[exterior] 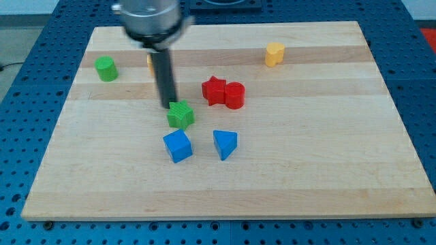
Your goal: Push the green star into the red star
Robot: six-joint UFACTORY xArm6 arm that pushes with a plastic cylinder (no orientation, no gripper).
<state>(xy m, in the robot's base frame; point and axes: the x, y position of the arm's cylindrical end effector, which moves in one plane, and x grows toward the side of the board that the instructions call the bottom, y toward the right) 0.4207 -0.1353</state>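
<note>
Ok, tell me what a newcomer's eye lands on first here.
The dark rod dropping from the view's top, my tip touching the green star's upper-left edge at the board's middle. Next, to the view's right, the red star pressed against a red cylinder, a gap away from the green star.

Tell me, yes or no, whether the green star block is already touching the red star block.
No: the green star block sits apart from the red star block, with bare wood between them, my tip at its upper-left edge.

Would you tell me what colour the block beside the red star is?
Red: the red cylinder touches the red star, seen in the camera view.
</note>
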